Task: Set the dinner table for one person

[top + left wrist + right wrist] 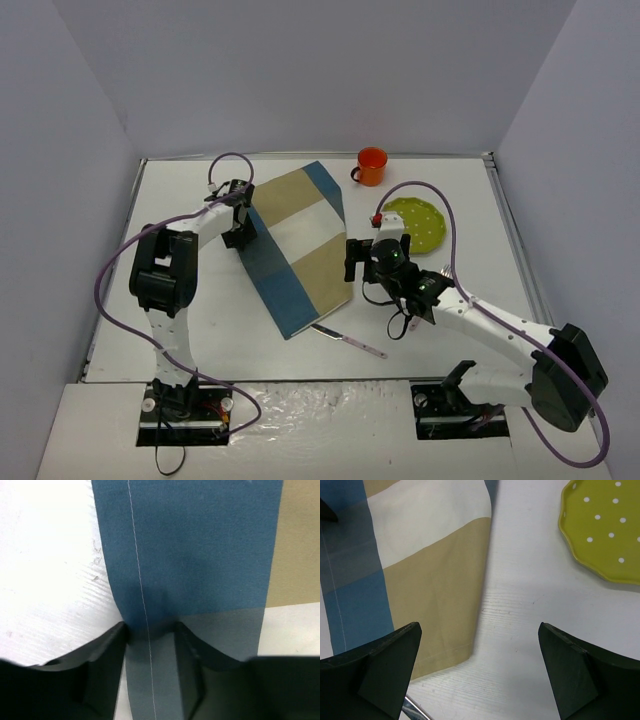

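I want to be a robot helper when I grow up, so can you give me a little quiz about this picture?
1. True or false: the orange cup stands on the placemat.
2. Pick one: what does the left gripper pinch? A: the placemat's blue edge. B: the orange cup. C: nothing.
3. Fill the gap: the right gripper hangs beside the placemat with its jaws ____.

Key: 1 false, it stands on the bare table behind the placemat. 2 A. 3 open.
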Robot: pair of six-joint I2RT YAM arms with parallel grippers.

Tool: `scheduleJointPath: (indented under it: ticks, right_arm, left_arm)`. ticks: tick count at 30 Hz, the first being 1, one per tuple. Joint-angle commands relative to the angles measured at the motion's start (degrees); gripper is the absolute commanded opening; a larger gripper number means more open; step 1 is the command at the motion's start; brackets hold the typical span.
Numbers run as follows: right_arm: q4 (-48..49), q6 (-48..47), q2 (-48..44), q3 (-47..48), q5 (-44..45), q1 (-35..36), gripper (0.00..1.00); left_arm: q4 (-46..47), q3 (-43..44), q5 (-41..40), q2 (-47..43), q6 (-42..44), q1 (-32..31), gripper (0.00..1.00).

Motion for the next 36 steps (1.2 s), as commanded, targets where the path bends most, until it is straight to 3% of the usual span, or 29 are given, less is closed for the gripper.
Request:
scheduleJointPath:
  ticks: [1, 3, 4, 11, 17, 20, 23, 25, 27, 33, 36]
  right_arm:
    - [4.1, 5.9, 4.1, 0.8, -0.5, -1.5, 1.0]
    - [5.0, 6.9, 6.9, 1.6, -4.2, -2.0, 1.0]
    - [5.8, 7.2, 8.9, 1.9, -5.7, -2.1, 1.0]
    - [14.6, 9.7, 20.0, 3.5, -12.6, -3.5, 1.0]
    - [18.2, 8.1, 28.2, 7.0, -15.3, -3.6, 0.92]
    - [19.3, 7.5, 32.1, 8.3, -16.0, -3.7, 0.76]
    - [19.3, 6.2, 33.8, 9.6, -17.1, -3.6, 0.45]
    - [15.0, 2.2, 33.8, 13.1, -12.2, -3.5, 0.19]
    - [8.7, -3.1, 33.1, 18.9, -7.1, -3.1, 0.04]
    - [-6.4, -14.1, 33.2, 36.2, 8.6, 1.6, 0.0]
    - [-14.6, -15.9, 36.4, 42.5, 9.3, 5.6, 0.07]
  left_arm:
    - [1.1, -1.7, 1.8, 2.2, -0.8, 0.1, 0.23]
    - [0.2, -1.3, 1.5, 1.4, 0.3, 0.3, 0.05]
    - [0.0, -1.0, 1.5, 0.9, 0.8, 0.6, 0.01]
    - [-0.1, -1.3, 2.4, -0.9, 2.1, 1.8, 0.0]
    - [0.4, -2.8, 4.4, -2.6, 2.5, 2.7, 0.0]
    - [0.1, -2.9, 4.4, -3.8, 3.2, 3.0, 0.0]
    - [-0.3, -2.7, 4.4, -5.3, 4.2, 3.8, 0.0]
    - [-0.7, -2.0, 4.6, -6.2, 4.9, 4.5, 0.0]
    - [-1.4, -0.8, 4.9, -6.8, 5.9, 5.3, 0.0]
    - [-5.2, 5.7, 4.5, -8.2, 11.5, 5.7, 0.0]
    - [-5.7, 5.7, 2.7, -10.0, 13.9, 6.2, 0.0]
